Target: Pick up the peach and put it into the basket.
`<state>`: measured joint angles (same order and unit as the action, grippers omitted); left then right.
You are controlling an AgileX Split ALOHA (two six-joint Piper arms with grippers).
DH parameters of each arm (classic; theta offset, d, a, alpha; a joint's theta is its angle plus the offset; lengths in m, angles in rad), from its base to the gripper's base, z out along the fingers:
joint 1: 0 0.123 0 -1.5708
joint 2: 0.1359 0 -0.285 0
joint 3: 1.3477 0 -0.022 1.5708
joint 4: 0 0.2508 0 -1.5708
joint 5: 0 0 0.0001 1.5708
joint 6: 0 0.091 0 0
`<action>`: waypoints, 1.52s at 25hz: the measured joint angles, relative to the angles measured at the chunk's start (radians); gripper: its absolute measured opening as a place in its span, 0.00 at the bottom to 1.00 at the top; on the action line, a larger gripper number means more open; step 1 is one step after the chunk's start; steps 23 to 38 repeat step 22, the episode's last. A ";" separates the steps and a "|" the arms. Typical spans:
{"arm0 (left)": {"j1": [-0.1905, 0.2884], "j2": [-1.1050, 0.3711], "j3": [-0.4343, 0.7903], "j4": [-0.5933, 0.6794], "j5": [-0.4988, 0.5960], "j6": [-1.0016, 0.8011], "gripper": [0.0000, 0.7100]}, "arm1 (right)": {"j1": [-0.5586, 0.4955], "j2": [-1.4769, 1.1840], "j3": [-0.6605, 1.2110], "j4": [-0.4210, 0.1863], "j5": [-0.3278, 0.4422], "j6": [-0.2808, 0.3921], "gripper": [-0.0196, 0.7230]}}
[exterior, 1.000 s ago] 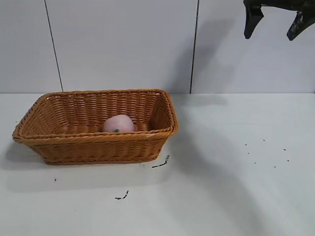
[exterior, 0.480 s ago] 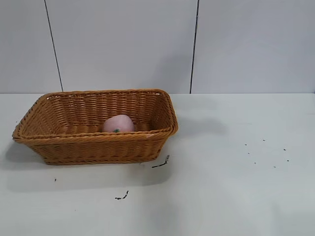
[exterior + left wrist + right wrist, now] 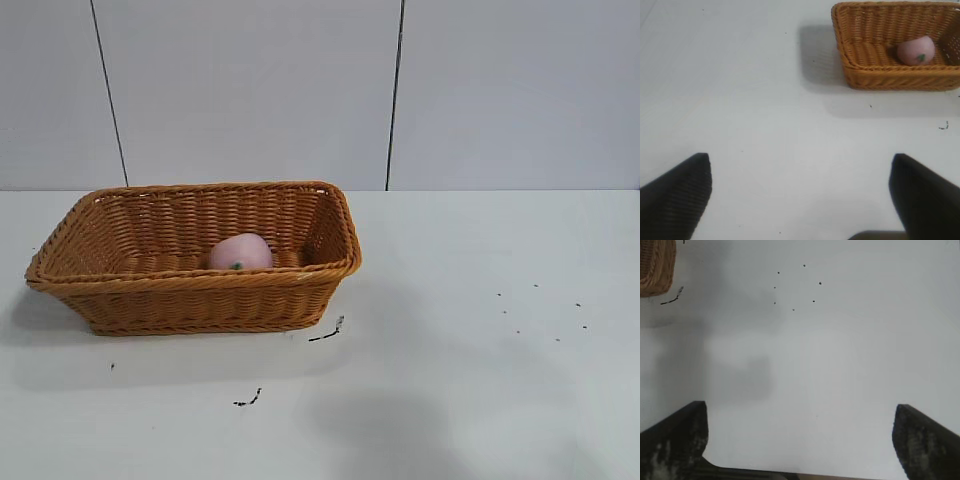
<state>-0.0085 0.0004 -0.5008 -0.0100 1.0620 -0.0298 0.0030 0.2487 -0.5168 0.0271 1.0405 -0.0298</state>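
Basket [image 3: 200, 300]: left-centre of the exterior frame, flat on the table [image 3: 480, 380]; flared walls keep contents in.
Peach [image 3: 240, 252]: inside the basket, resting on its floor near the front wall, leaf mark facing the camera; judged delivered, task complete.
Left gripper [image 3: 800, 200]: bottom edge of its wrist frame, released, 2 fingers spread wide, empty, well apart from the basket.
Right gripper [image 3: 800, 440]: bottom edge of its wrist frame, released, empty, above bare table; judged clear of the goods.

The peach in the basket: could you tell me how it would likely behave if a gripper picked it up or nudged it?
The peach is rounded, so a nudge would probably roll it, though the basket walls should contain it. It is small, so likely light. Its smooth surface might slip between fingers.
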 joint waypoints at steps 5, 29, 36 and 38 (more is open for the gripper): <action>0.000 0.000 0.000 0.000 0.000 0.000 0.98 | 0.000 -0.177 0.021 0.000 -0.009 0.000 0.96; 0.000 0.000 0.000 0.000 0.000 0.000 0.98 | 0.000 -0.253 0.022 0.000 -0.012 0.002 0.96; 0.000 0.000 0.000 0.000 0.000 0.000 0.98 | 0.000 -0.253 0.022 0.000 -0.012 0.002 0.96; 0.000 0.000 0.000 0.000 0.000 0.000 0.98 | 0.000 -0.253 0.022 0.000 -0.012 0.002 0.96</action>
